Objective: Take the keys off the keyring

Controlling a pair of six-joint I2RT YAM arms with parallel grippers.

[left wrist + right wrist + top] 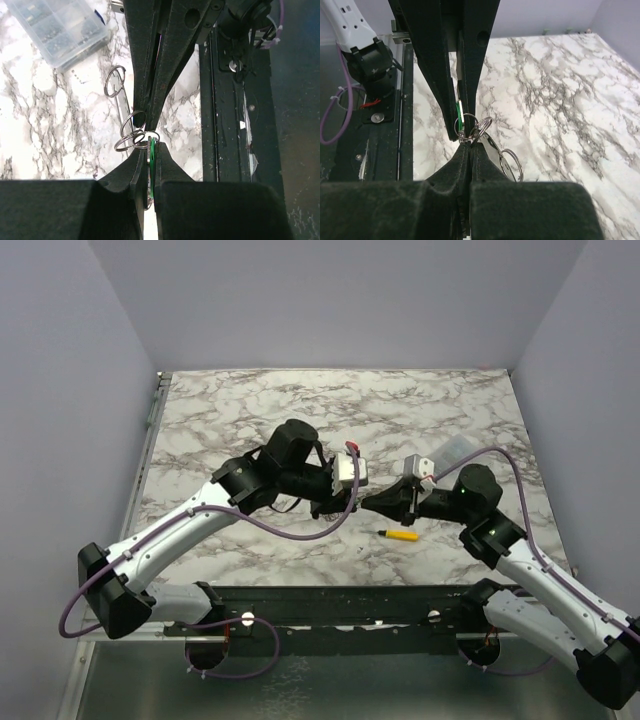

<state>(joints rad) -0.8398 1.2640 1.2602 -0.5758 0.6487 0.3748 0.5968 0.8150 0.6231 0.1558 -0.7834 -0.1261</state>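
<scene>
Over the grey-veined white marble table (250,400), my two matte black hands meet tip to tip near the middle of its front half. The left hand (150,146) is clenched on the green key (459,108), a thin flat sliver with a bright green head, of which only the edge shows between the finger pads. The right hand (471,147) is pinched tight on the keyring (131,121), a small cluster of thin, shiny steel wire loops. Two or three rounds overlap at the pinch, and one longer oval loop hangs off toward the far side. A flat silvery strip lies among the loops; I cannot tell whether it is another key. The key's head sits right against the nearest loop, so key and ring are still joined, held between the hands. A small screwdriver (400,535) with a yellow handle lies on the table just in front of the right hand. A clear plastic box (55,27) with compartments stands farther back.
</scene>
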